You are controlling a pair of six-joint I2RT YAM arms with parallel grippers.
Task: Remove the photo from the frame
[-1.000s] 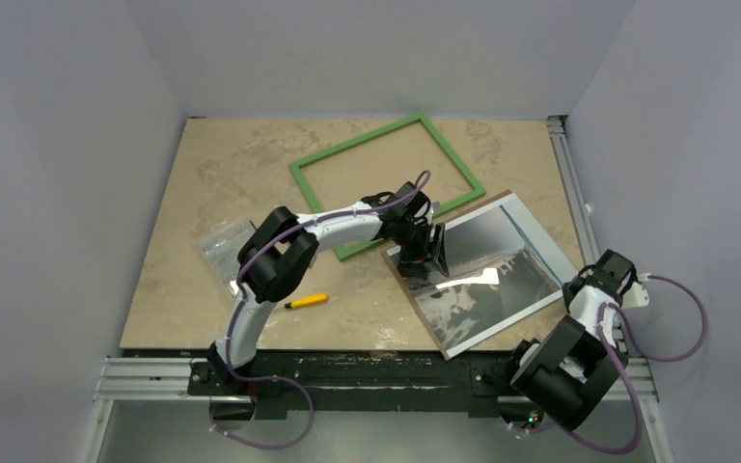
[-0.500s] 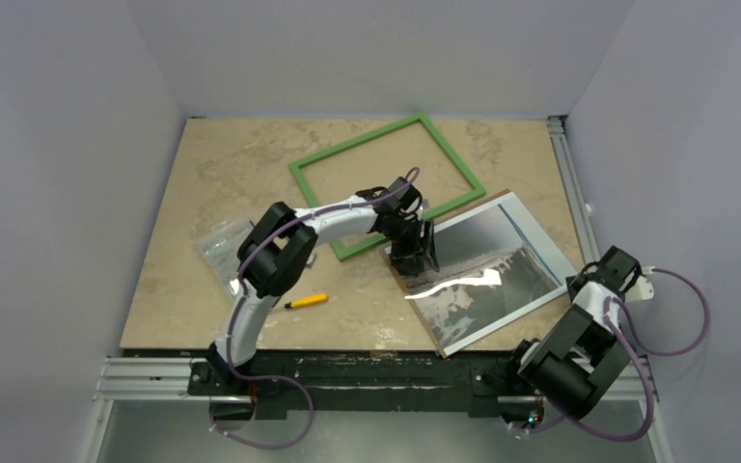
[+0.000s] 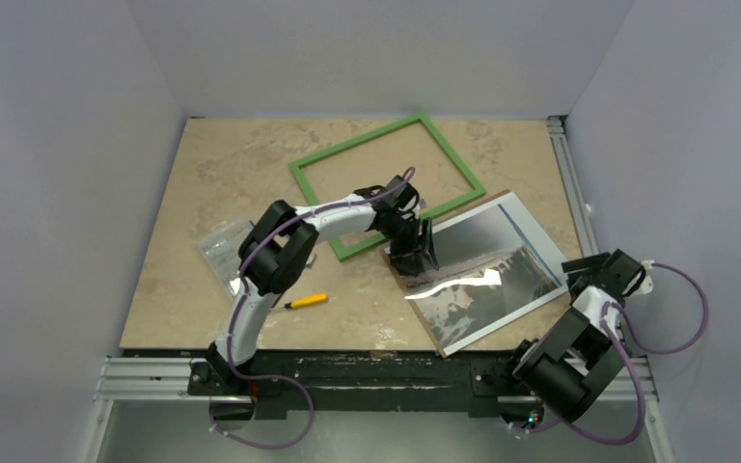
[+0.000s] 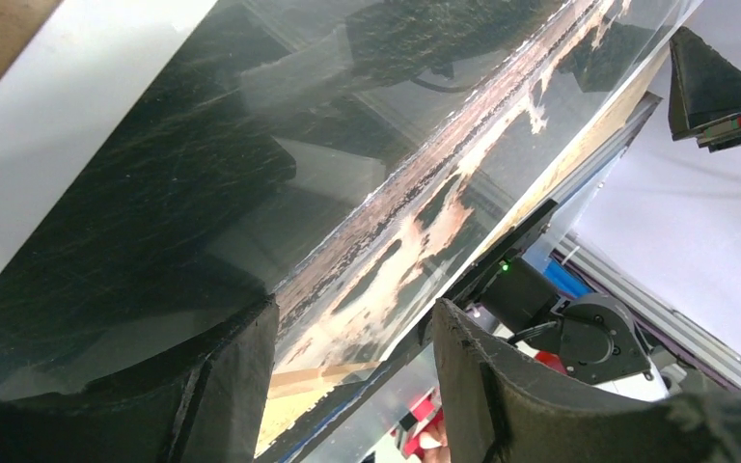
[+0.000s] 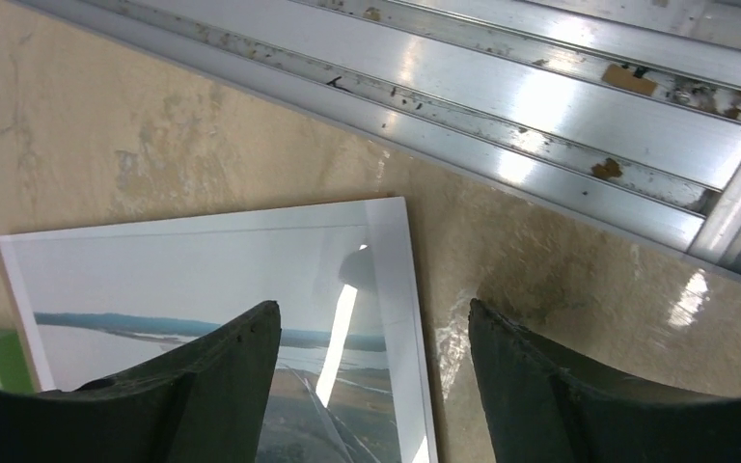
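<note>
The green frame (image 3: 386, 183) lies empty on the table, toward the back. The photo (image 3: 487, 275), a glossy seashore print with a white border, rests flat on a brown backing board (image 3: 413, 289) to the frame's right. My left gripper (image 3: 413, 253) hovers over the photo's left corner, part open with the photo's edge showing between its fingers; the print (image 4: 251, 174) fills its wrist view. My right gripper (image 3: 579, 273) is open at the photo's right edge. In its wrist view the white-bordered corner (image 5: 386, 251) lies between and below the spread fingers (image 5: 222, 376), unheld.
A yellow marker (image 3: 307, 301) and a clear plastic bag (image 3: 224, 246) lie at the left of the table. An aluminium rail (image 5: 560, 106) runs along the table's right edge, close beside the right gripper. A bright glare streak crosses the photo.
The right gripper has gone from nearly shut to open and drawn back a little from the photo's right edge. The left gripper has shifted slightly left over the photo.
</note>
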